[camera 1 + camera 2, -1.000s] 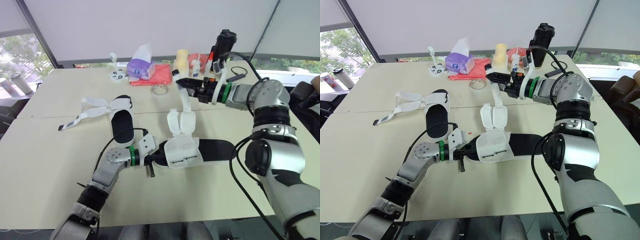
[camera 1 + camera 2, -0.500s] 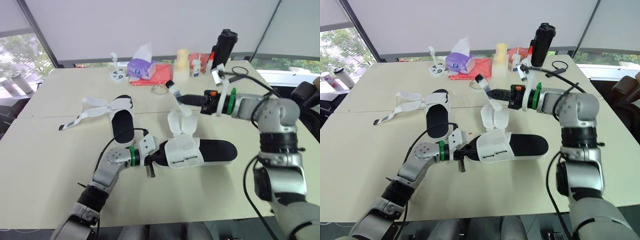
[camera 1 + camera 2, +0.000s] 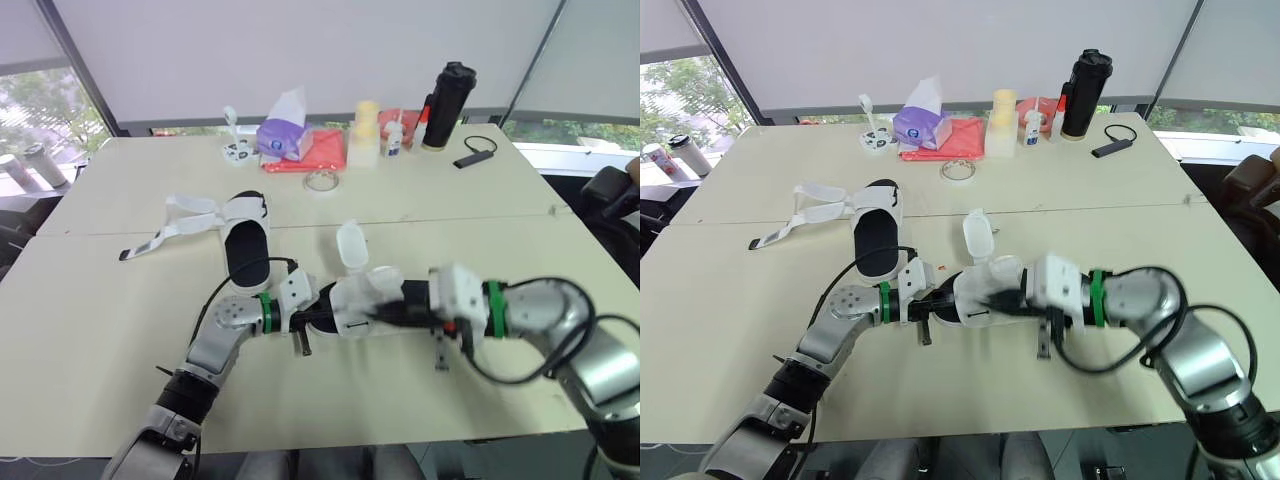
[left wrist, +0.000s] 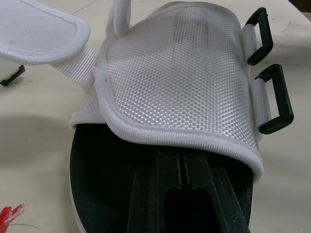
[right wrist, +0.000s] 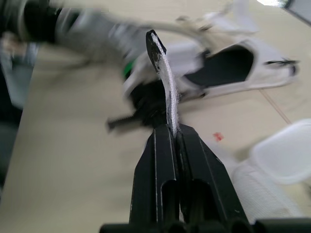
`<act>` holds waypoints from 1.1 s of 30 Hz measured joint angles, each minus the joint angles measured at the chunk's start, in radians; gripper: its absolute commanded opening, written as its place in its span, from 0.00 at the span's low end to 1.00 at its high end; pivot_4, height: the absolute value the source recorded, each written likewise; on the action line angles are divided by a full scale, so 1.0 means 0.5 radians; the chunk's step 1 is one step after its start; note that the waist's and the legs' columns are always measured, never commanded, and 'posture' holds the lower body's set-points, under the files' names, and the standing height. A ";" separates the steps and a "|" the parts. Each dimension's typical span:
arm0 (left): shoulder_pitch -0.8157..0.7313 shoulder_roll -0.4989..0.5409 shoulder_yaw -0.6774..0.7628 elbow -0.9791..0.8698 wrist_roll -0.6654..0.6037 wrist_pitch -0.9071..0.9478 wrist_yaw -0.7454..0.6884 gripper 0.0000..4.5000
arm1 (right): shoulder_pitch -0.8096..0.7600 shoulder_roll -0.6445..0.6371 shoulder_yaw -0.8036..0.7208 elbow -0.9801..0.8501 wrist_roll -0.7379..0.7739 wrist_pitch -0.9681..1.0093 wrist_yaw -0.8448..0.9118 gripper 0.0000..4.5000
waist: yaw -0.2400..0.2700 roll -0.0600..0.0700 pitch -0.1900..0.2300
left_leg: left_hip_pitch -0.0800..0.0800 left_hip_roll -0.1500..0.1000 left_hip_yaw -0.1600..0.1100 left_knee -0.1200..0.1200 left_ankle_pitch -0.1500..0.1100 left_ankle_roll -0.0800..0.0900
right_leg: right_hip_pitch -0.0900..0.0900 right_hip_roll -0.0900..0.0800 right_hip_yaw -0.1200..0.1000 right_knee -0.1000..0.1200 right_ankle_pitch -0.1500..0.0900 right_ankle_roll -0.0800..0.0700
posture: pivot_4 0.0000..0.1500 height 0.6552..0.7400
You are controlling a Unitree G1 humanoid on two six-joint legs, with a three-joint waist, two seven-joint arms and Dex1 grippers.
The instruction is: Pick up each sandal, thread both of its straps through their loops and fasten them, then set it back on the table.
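One sandal [image 3: 365, 298], white mesh upper on a black sole, lies at the table's middle. My left gripper [image 3: 308, 322] is shut on its toe end; in the left wrist view the fingers [image 4: 181, 191] reach under the mesh upper [image 4: 180, 77], beside two black loops [image 4: 276, 99]. My right gripper [image 5: 167, 145] is shut on a white strap [image 5: 166, 82] with a black tip, and sits low over the sandal's heel side [image 3: 1005, 300]. A white flap [image 3: 350, 240] stands up behind. The second sandal [image 3: 245, 240] lies farther left, straps [image 3: 185, 215] spread loose.
Along the far edge stand a purple tissue box [image 3: 280, 135], a red cloth [image 3: 322, 150], a tape roll [image 3: 320, 180], a yellow cup [image 3: 362, 125], a small bottle [image 3: 395, 135] and a black flask [image 3: 445, 90]. A black cable piece [image 3: 475, 150] lies at the back right.
My right arm swung from high over the back of the table down low to the near sandal, now holding the strap. The left gripper and both sandals stayed put.
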 measured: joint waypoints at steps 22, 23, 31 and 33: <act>-0.005 -0.001 -0.002 0.003 0.001 0.011 -0.009 0.00 | 0.253 -0.452 0.033 0.196 -0.395 -0.899 0.357 0.99 | 0.005 -0.001 0.000 | 0.001 0.001 -0.001 0.001 0.000 0.000 | 0.001 0.000 0.000 0.000 -0.003 -0.008 | 1.00 1.00; -0.005 -0.002 -0.002 0.003 0.001 0.012 -0.009 0.00 | 0.269 -0.487 0.000 0.217 -0.393 -0.907 0.365 0.99 | 0.006 -0.001 0.000 | 0.001 0.001 -0.001 0.001 0.000 0.000 | 0.001 0.000 0.000 0.000 -0.003 -0.008 | 1.00 1.00; 0.003 -0.019 -0.007 0.002 0.003 0.012 -0.010 0.00 | 0.495 -0.522 -0.124 0.189 -0.109 -0.181 0.273 0.99 | 0.038 -0.001 0.000 | 0.001 0.002 0.000 0.001 0.000 0.000 | 0.001 -0.001 0.001 0.000 -0.003 -0.010 | 1.00 1.00; 0.011 -0.020 -0.010 -0.005 0.002 0.012 -0.012 0.00 | 0.486 -0.485 -0.126 0.170 0.087 0.160 0.217 0.99 | 0.044 0.000 0.000 | 0.001 0.003 -0.001 0.001 0.000 0.000 | 0.001 -0.001 0.001 0.000 -0.003 -0.011 | 1.00 1.00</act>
